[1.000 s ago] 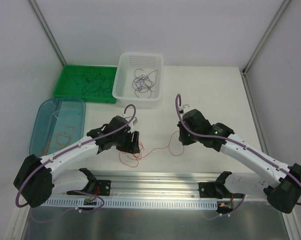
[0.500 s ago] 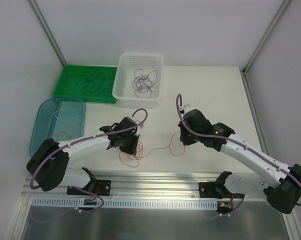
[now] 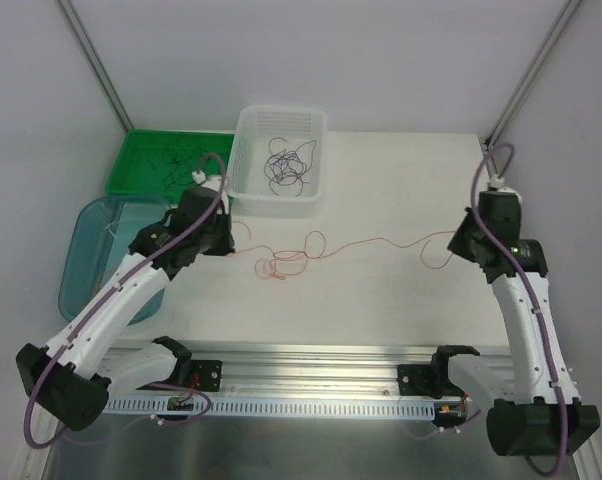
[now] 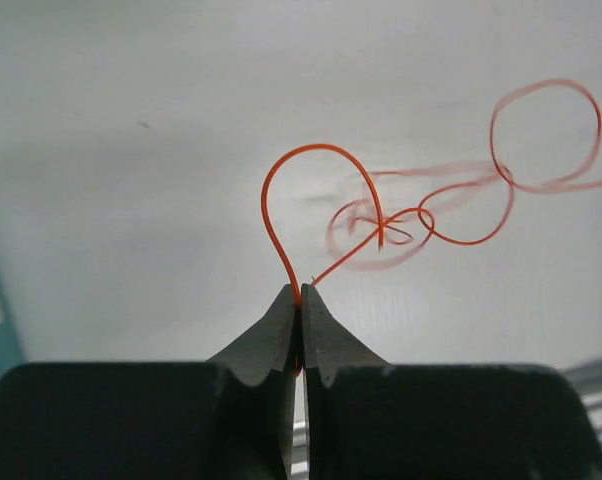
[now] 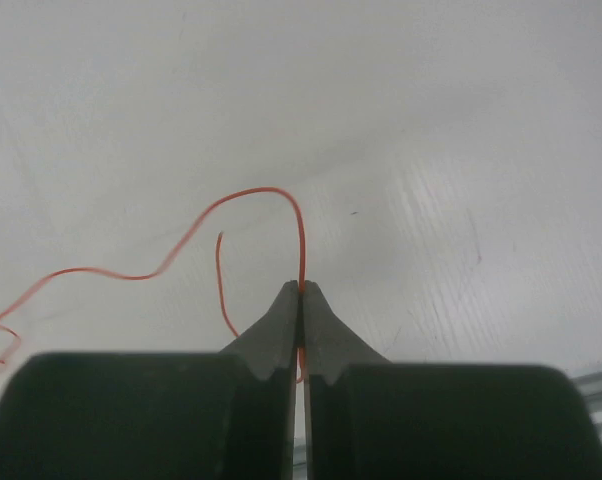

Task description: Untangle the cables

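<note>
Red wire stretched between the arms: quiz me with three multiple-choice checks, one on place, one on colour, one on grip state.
1. Where do the tangled loops of the red wire lie?
A) in the green tray
B) on the table, nearer the left gripper
C) in the blue tub
2. The wires in the white basket are:
A) dark
B) red
C) yellow
3. The left gripper is:
A) wide open
B) shut on the red wire
C) shut on nothing
Answers: B, the top view shows the loops left of centre; A, dark strands lie inside; B, its wrist view shows closed jaws pinching the wire.
</note>
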Motion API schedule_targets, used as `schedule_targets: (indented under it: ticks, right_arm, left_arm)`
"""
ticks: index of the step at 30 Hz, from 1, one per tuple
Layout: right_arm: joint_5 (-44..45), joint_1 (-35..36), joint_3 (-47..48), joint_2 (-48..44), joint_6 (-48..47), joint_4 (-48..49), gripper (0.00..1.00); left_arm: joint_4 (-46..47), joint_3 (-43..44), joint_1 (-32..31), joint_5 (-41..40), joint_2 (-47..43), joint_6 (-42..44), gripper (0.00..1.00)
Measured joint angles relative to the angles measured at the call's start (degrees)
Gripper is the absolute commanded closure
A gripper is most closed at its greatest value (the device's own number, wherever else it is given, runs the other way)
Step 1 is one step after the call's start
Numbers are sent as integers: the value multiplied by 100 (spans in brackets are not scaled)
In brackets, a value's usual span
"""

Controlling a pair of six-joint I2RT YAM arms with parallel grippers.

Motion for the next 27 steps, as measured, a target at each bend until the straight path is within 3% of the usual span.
schedule_targets:
  ticks: [4,11,13,16,17,18,19,21,27]
  right_arm:
    - [-155,-1620,415,-251,306,-76,99]
    - [-968,-2033,468,-297,706,2,98]
    - [-1283,-1998,407,-155,693,68,90]
    - [-1478,-1735,146,90,535,98,71]
    - [-1504,-1574,52,195,459,85,62]
    - [-1519,-1368,-39,302,400,79,47]
    - [-1480,-1110,-116,407,328,50,43]
    - [-1447,-566,-219,573,210,33,35]
    - [-1620,1250,-175,846,-291,350,33]
  left_arm:
    - [-529,706,796,-719,-459,35,100]
    - [-1113,1196,1106,-1305,-636,39,100]
    - [-1202,1250,1119,-1294,-636,39,100]
    - [-1305,1390,1119,-1226,-669,39,100]
    - [-1316,1449,1119,-1150,-702,39,100]
    - [-1333,1521,1119,-1016,-741,42,100]
    - [-1335,1598,1119,-868,-789,44,100]
    - [-1320,1727,1121,-522,-881,48,100]
    - [-1305,1770,1119,286,-1126,52,100]
